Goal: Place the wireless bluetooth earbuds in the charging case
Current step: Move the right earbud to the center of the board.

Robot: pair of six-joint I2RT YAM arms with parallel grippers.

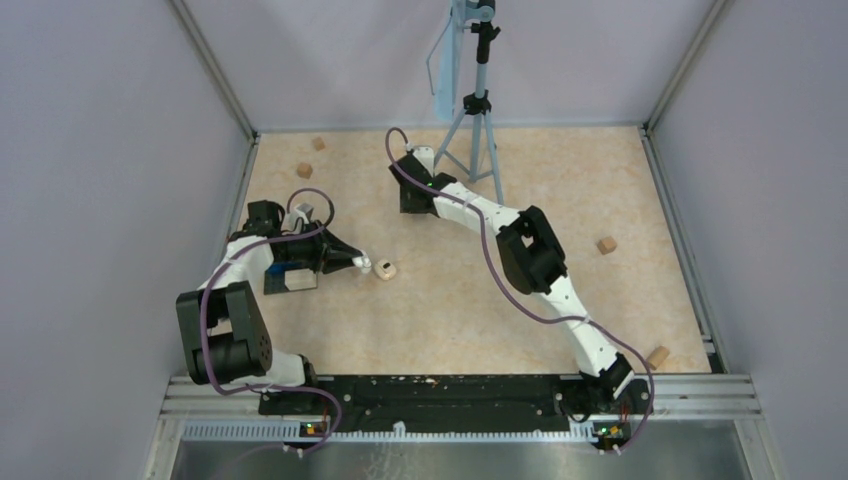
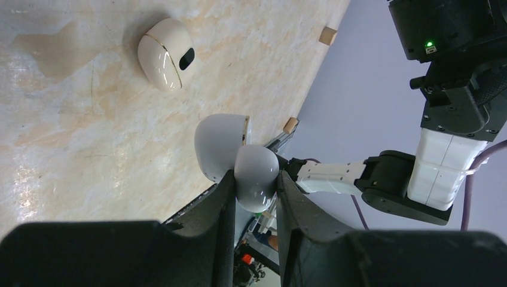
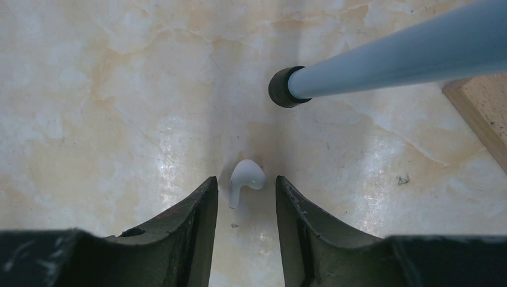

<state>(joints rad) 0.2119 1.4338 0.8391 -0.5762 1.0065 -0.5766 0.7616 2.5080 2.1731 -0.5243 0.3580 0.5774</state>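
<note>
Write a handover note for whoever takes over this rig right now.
Left gripper: shut on the white charging case, which looks open.
Right gripper: open, fingers either side of one earbud lying on the table by the tripod foot, not touching it.
A second cream case lies on the table near the left gripper.
Done: case gripped.
Left: grasp the earbud, carry it over, seat it in the case.

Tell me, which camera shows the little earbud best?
The right wrist view: the earbud lies large and clear at the tips of the right tool. The top and left wrist views do not show it.
</note>
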